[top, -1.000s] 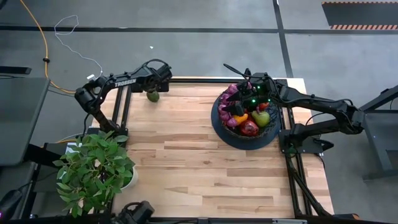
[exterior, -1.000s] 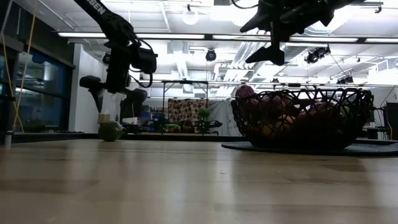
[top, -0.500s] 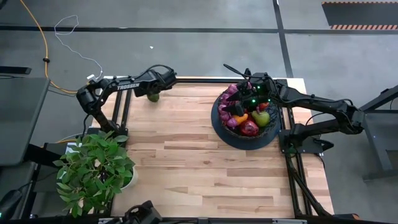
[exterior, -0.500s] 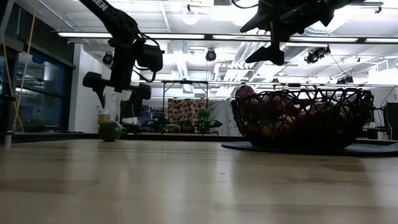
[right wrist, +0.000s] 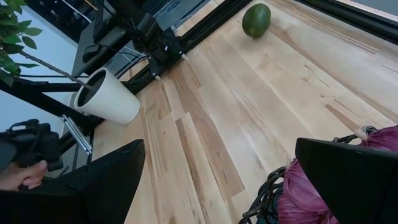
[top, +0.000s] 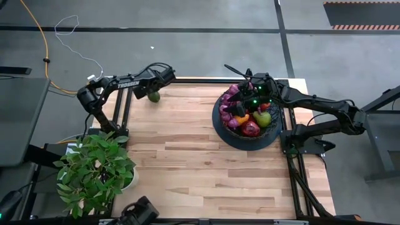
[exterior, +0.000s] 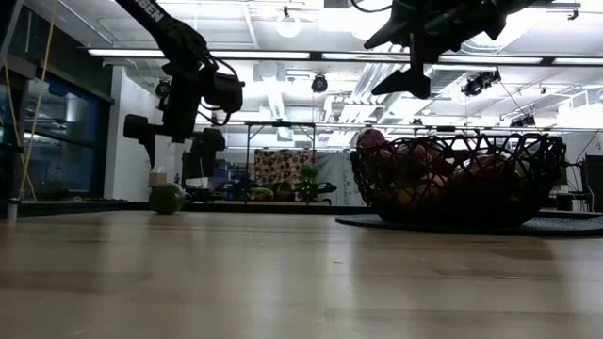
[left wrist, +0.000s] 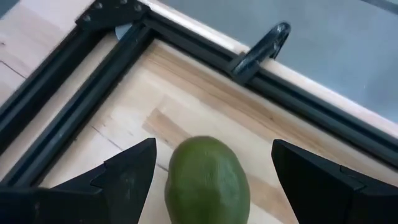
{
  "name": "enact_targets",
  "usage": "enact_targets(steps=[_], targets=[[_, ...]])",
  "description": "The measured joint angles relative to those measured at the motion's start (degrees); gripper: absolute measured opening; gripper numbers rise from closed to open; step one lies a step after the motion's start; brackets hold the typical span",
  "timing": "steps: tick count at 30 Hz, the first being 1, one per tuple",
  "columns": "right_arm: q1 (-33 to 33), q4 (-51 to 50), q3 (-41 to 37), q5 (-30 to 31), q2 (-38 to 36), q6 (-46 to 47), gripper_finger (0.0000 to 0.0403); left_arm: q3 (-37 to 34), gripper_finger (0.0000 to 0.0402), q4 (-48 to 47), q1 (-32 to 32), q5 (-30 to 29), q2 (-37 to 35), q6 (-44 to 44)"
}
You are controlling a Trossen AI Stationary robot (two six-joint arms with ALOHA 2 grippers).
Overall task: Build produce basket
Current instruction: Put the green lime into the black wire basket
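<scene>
Produce for the basket [top: 225, 132] is nearly all gathered: purple onions [top: 234, 91], a red apple [top: 250, 129], a green pear [top: 262, 118] and an orange piece [top: 242, 118] fill the black wire bowl at the table's far right. One green fruit [top: 153, 96], oval like an avocado or lime, lies alone on the wooden table [top: 206, 169] at the far left corner, just inside the black frame rail [left wrist: 93, 93]. In the left wrist view its long axis runs roughly in line with the gripper's reach, with one rounded end facing the far rail; which end is the stem cannot be told. The left gripper [left wrist: 211, 180] hovers above it with fingers spread wide on either side, clear of the fruit in the low view. The right gripper [right wrist: 217, 180] hangs over the basket, fingers fully apart and holding nothing. A potted plant [top: 94, 172] stands at the near left.
</scene>
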Motion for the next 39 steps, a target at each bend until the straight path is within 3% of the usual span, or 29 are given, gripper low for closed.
enact_targets(steps=[5,11,22,39], targets=[[0.0,0.03,0.0,-0.08,0.0,-0.09,0.0397,0.0,0.031,1.27,1.14,2.47,0.86,0.42],[0.0,0.02,0.0,-0.11,0.0,-0.1,0.0397,-0.02,0.031,4.35,2.54,5.67,2.02,6.93],[-0.01,0.03,0.0,-0.09,0.0,-0.1,0.0397,-0.02,0.031,3.3,2.88,6.56,2.82,5.15],[0.0,0.02,0.0,0.31,0.0,0.51,0.0397,-0.04,0.031,5.7,2.13,14.29,10.94,5.13]])
